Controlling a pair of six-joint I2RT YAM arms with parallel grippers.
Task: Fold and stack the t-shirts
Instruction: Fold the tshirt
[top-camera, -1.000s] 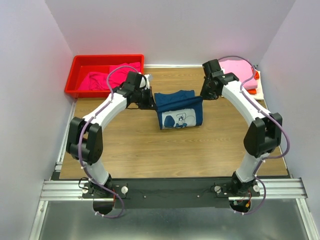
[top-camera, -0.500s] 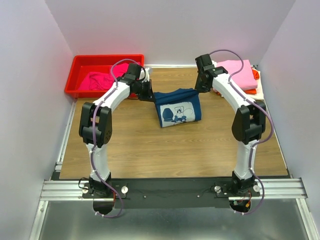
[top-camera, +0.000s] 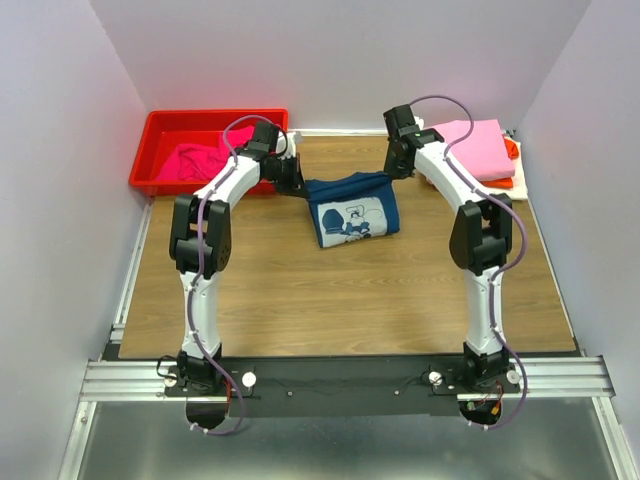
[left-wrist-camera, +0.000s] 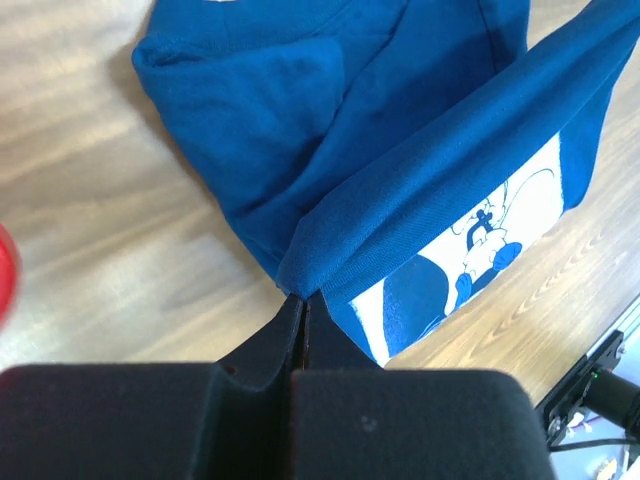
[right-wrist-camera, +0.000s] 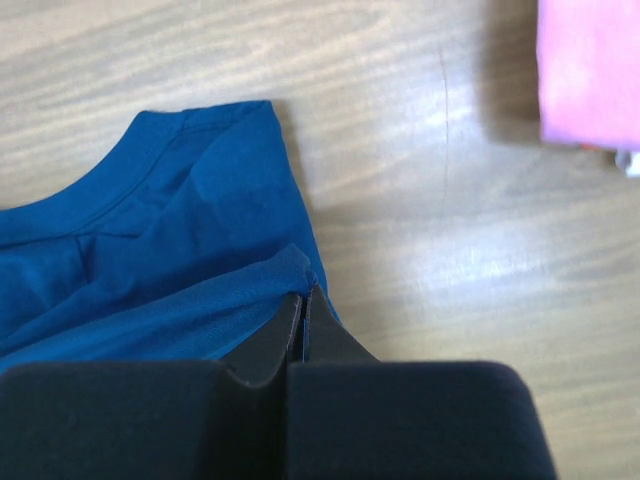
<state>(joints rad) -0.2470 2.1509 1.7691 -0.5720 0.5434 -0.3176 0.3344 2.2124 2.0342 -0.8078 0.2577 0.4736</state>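
red bin (top-camera: 215, 114): far-left tabletop (top-camera: 330, 290) corner, holding a crumpled magenta shirt (top-camera: 195, 160)
navy shirt (top-camera: 355, 215): mid-tabletop, far edge lifted
left tool (left-wrist-camera: 303, 300): clamped on its left corner
right tool (right-wrist-camera: 302, 298): clamped on its right corner

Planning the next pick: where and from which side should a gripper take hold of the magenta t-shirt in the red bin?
Probably pinch a raised fold near the middle of the magenta t-shirt, coming straight down: it lies crumpled inside the red bin, whose walls block a sideways approach. The left gripper and right gripper are both shut on the navy t-shirt.
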